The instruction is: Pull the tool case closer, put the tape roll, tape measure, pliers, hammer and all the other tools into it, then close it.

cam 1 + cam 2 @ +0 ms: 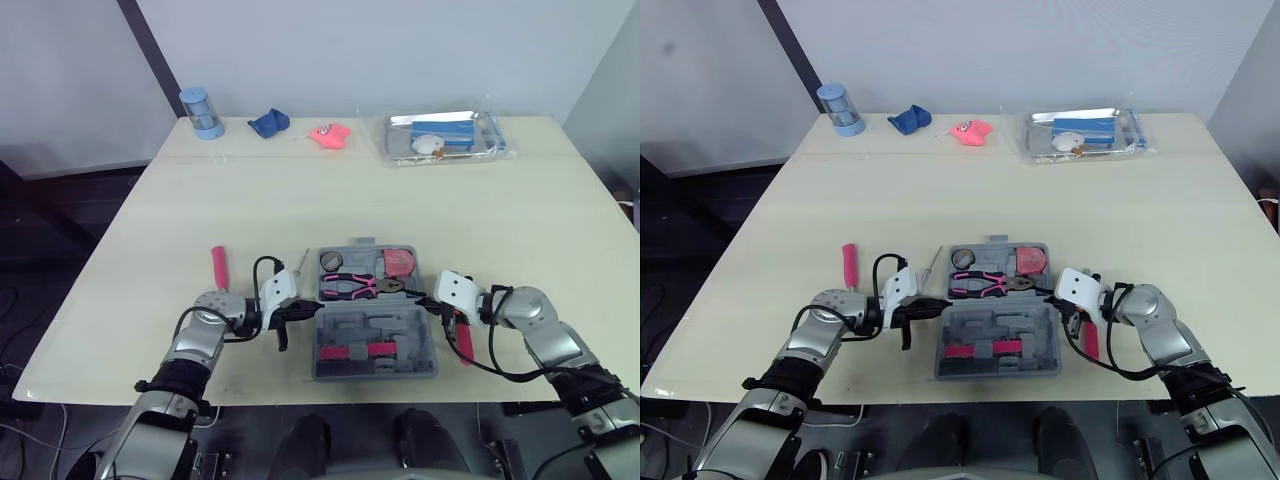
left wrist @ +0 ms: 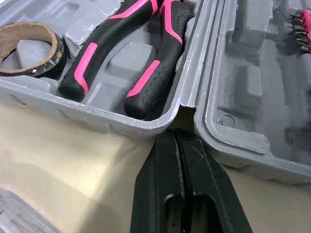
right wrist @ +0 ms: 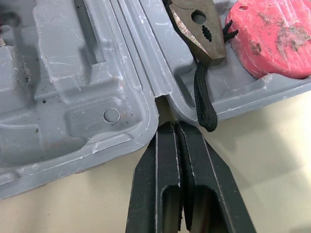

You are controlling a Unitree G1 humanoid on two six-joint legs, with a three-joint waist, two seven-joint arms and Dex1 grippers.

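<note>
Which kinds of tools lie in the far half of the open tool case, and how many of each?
tape roll: 1
pliers: 1
tape measure: 1
Total: 3

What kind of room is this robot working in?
Probably a lab or test room, not a home, though I can't be sure. There is a big plain table, bare grey walls behind it, and an open grey tool case with pliers laid out like a practice job.
</note>
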